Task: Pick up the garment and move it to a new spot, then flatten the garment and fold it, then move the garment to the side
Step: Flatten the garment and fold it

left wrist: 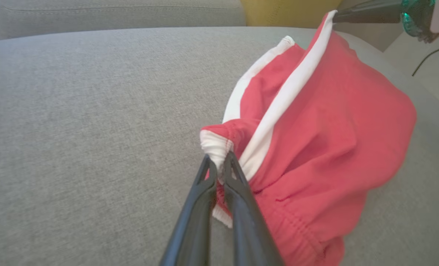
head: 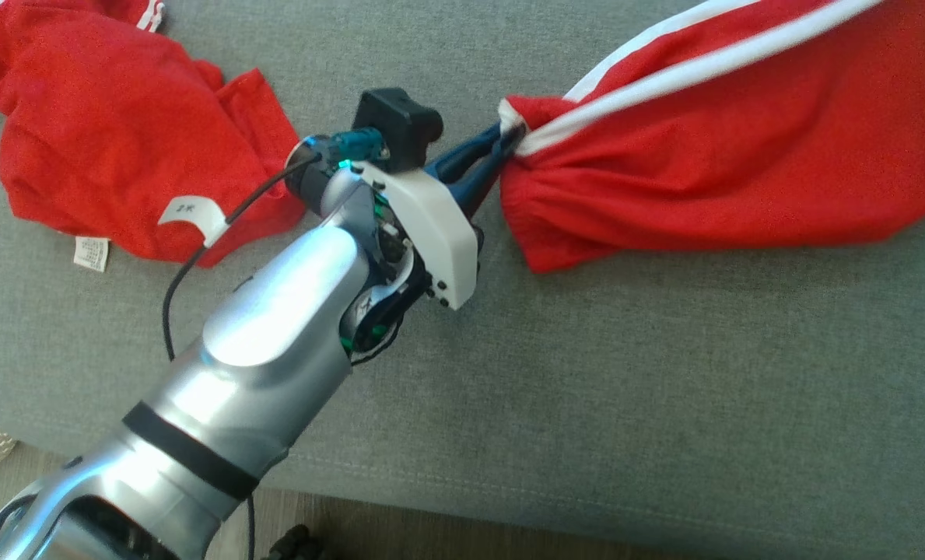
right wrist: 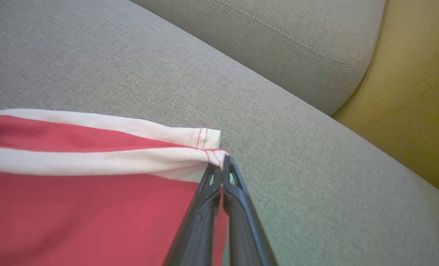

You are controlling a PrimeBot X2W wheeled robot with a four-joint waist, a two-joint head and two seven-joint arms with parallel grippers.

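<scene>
The garment (head: 727,155) is red shorts with white side stripes, stretched above the grey sofa seat at the upper right of the head view. My left gripper (head: 509,136) is shut on its bunched waistband corner. In the left wrist view the fingers (left wrist: 219,162) pinch that red and white edge, and the garment (left wrist: 333,140) hangs away to the right. At its far corner the right gripper (left wrist: 337,15) holds the striped hem. In the right wrist view my right gripper (right wrist: 223,164) is shut on the stitched hem corner of the garment (right wrist: 75,207).
A second red garment (head: 120,132) with white labels lies crumpled on the sofa seat (head: 586,389) at the left. The seat's front edge runs along the bottom of the head view. A grey backrest (right wrist: 297,37) and a yellow cushion (right wrist: 418,111) stand behind.
</scene>
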